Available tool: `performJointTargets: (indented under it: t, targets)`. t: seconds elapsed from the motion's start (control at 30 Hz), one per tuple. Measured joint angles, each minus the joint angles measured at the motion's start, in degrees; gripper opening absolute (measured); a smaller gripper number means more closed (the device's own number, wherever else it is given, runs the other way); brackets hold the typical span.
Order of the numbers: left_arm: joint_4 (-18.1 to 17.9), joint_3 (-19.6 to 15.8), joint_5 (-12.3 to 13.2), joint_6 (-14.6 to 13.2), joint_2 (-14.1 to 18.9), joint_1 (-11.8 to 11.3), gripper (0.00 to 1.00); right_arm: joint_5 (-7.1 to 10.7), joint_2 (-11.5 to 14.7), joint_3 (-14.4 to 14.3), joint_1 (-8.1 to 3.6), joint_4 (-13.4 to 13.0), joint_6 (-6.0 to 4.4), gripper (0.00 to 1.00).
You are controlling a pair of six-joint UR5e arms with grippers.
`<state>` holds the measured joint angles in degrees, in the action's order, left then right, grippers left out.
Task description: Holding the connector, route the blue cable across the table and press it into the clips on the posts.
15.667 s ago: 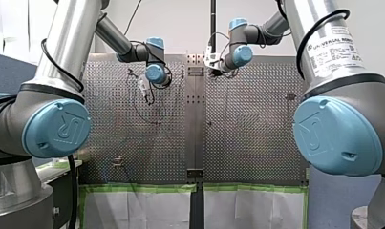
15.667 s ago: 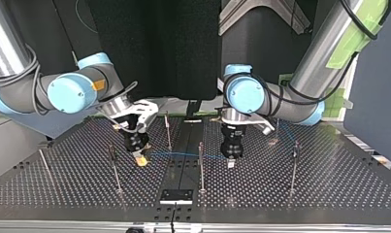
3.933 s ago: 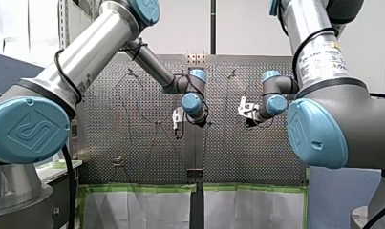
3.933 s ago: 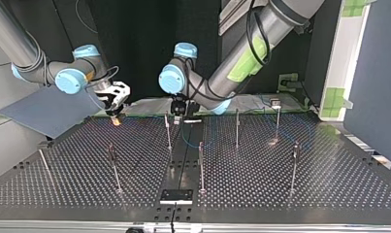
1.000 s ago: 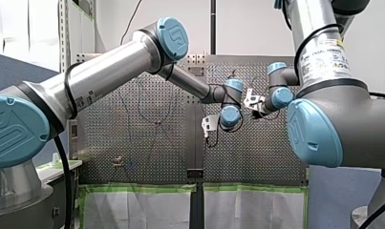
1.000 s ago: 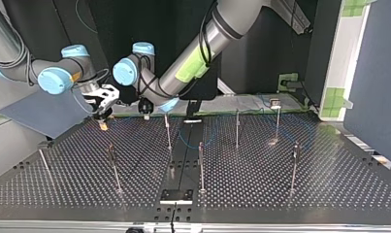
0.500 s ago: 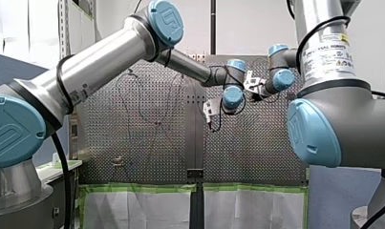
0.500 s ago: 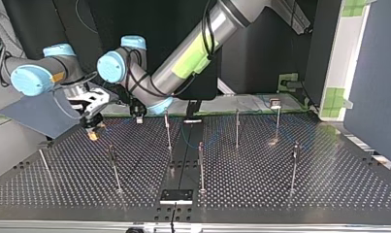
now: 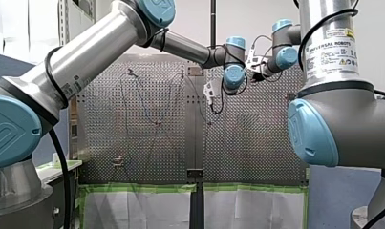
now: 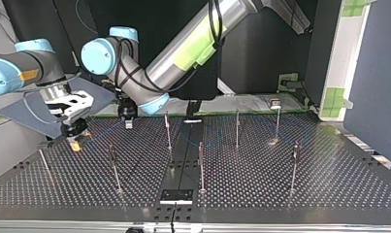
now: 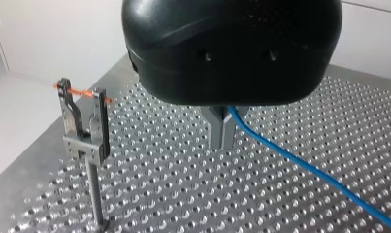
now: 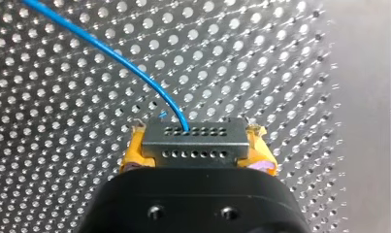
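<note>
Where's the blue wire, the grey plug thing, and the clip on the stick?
blue cable (image 12: 110, 51), right wrist view, middle of its visible run.
connector (image 12: 195, 143), right wrist view, middle of its grey face.
clip (image 11: 84, 145), left wrist view, its base block.

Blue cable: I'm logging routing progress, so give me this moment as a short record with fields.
connector: clamped between the right gripper yellow pads
blue cable: runs from the connector; left gripper fingers closed on it
clip: atop a post beside the left gripper, no blue cable in it
table: perforated metal, cable slants above it
</note>
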<state>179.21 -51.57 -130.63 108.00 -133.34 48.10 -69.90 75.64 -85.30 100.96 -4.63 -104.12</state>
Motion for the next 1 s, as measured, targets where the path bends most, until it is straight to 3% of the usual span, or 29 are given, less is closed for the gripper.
performJointTargets:
  t: [0.23,0.6,1.0]
  targets:
    - [-1.4,0.3,0.5,-0.1,0.6,0.5,0.00,1.32,0.2,1.1,-0.01,0.8,-0.05,0.00]
    - [-2.5,1.8,0.0,0.3,1.1,0.3,0.00,4.81,0.6,2.1,0.00,1.1,-0.04,0.00]
    - [-2.2,1.9,-0.4,2.1,1.5,-0.5,0.00,5.52,1.6,4.2,0.05,2.4,-0.29,0.00]
